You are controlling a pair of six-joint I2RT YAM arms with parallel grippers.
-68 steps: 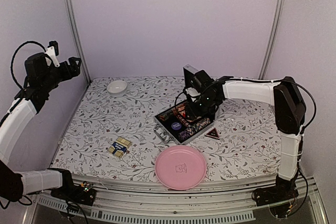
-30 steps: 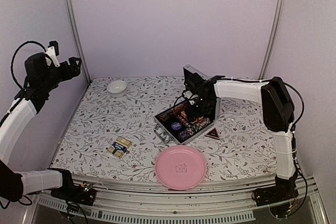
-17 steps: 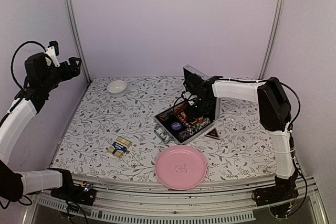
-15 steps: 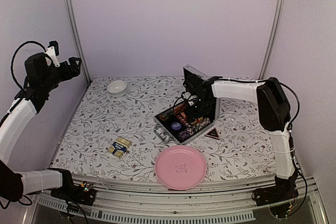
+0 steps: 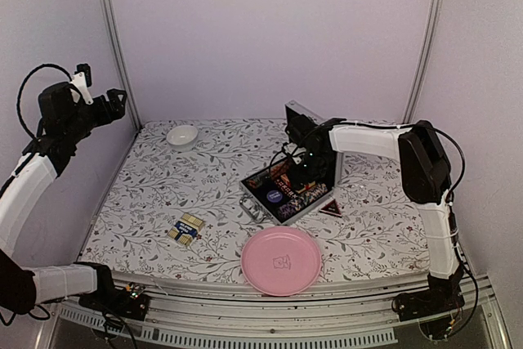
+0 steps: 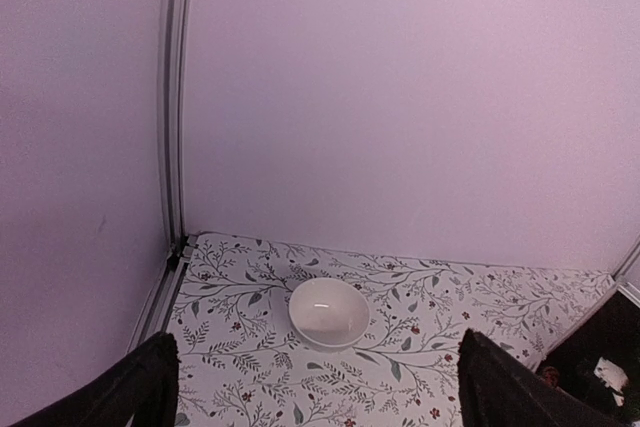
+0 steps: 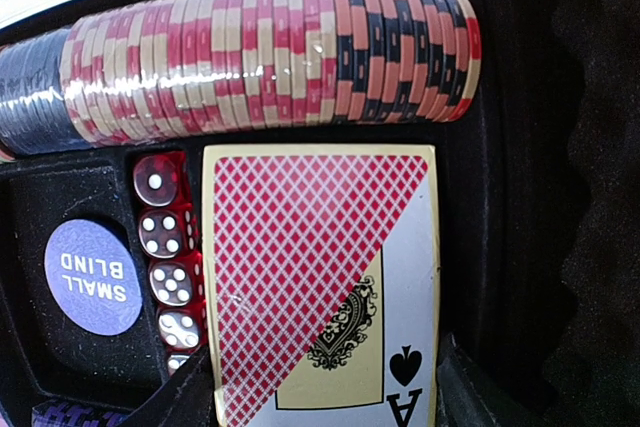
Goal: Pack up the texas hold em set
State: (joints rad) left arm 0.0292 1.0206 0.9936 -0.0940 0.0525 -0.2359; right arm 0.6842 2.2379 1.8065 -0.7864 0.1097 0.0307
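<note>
Texas hold em set case point(image 5: 286, 192) sits open on the flowered table point(image 5: 147, 177), and I place everything else from it. Its lid point(image 5: 296, 123) stands up at the case's far side, and the handle point(image 5: 254, 212) shows at its near-left end.

My right gripper point(image 5: 304, 171) is down inside the case. On the right wrist feed its fingers point(image 7: 190, 395) press against the two long edges of a card deck point(image 7: 320, 277), so I read it as pinching the deck, which lies face-back up in the black lining. Just beyond the deck, along the case's wall, runs a row of poker chips point(image 7: 270, 57), red and cream toward one end, black and orange toward the other. Touching the deck's left edge is a column of red dice point(image 7: 165, 257), and left of those lies the round blue button point(image 7: 95, 275) marked SMALL BLIND.

My left gripper point(image 5: 114, 102) hangs high, well apart from the case to its left, past the table's edge. Its fingers point(image 6: 140, 387) are spread wide with nothing between them.

Outside the case, a second card deck point(image 5: 186, 228) lies on the table to its near-left, well apart. A pink plate point(image 5: 281, 261) rests just in front of the case, a white bowl point(image 5: 182, 135) sits far off to its far-left, and a small dark triangle point(image 5: 331, 208) lies just beside its near-right corner.
</note>
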